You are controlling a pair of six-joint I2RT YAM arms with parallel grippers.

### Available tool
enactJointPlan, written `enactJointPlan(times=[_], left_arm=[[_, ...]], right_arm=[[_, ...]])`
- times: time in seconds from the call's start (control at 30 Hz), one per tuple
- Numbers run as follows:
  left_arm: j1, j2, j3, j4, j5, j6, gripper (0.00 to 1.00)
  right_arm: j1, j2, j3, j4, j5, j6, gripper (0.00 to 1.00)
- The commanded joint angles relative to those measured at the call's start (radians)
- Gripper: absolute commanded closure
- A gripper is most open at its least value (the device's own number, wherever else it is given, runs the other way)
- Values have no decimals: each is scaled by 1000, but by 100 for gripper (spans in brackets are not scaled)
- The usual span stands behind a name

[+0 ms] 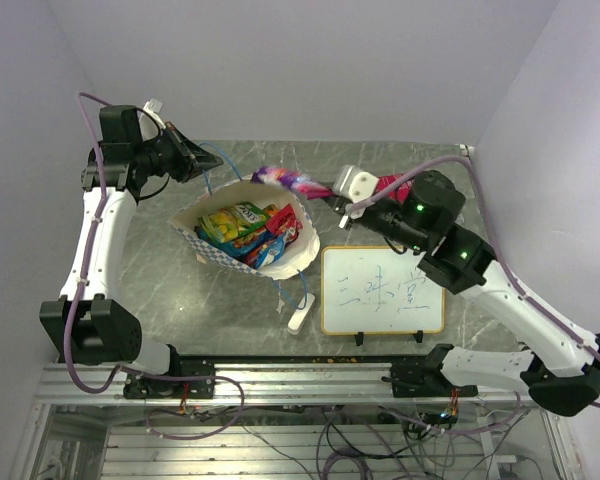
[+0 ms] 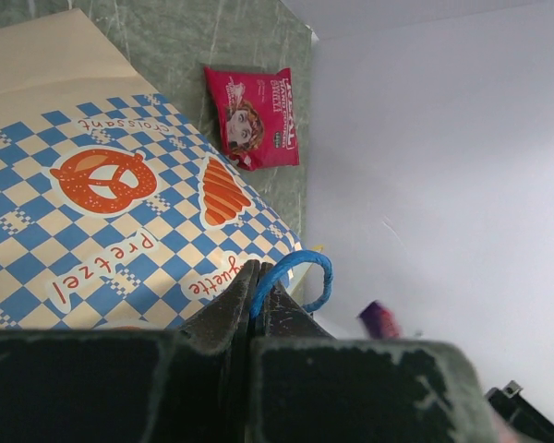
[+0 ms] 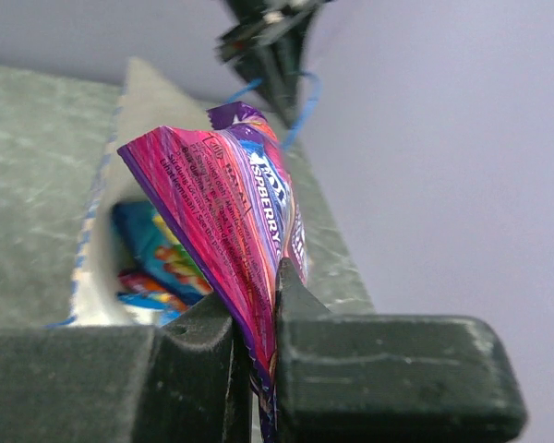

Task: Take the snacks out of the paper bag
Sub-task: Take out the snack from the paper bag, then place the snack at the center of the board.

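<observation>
Top: paper bag (image 1: 212, 250) lies open-mouthed centre-left on table (image 1: 160, 290), snacks (image 1: 248, 228) inside. L gripper (image 1: 192, 160) at bag's far-left edge. R gripper (image 1: 335, 193) clamps purple-pink packet (image 1: 290, 180) just far-right of bag mouth.
L wrist: jaws pinched tight on blue cord handle (image 2: 291, 275); red packet (image 2: 254, 115) on table beyond bag.
R wrist: jaws squeezed on purple-pink packet, bag mouth behind.

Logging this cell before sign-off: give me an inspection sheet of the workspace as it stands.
Surface: grey-green marbled table.
Job's things: paper bag lying open, snacks inside; red packet out on the table.
Clutter: whiteboard, white eraser.
Tools: left tool shut on the bag's blue handle; right tool shut on purple packet near the bag's mouth.
Cables: purple cable along left arm; loose wires below the front rail.
Surroundings: plain pale walls.
</observation>
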Motion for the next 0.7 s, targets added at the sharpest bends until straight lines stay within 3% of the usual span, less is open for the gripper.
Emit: enactJointPlan(times=[0.0, 0.17, 0.37, 0.5, 0.67], left_arm=[[7, 10, 34, 32, 2, -2, 93], [9, 26, 61, 29, 13, 3, 93], [9, 19, 49, 16, 14, 15, 93], [9, 24, 60, 22, 19, 11, 93], [10, 26, 64, 23, 18, 12, 93]], right_arm=[[-9, -60, -43, 148, 272, -2, 100], [-59, -31, -67, 244, 542, 2, 100], [-291, 104, 32, 145, 775, 345, 100], [-499, 229, 134, -64, 691, 591, 100], [-602, 407, 243, -255, 725, 614, 100]])
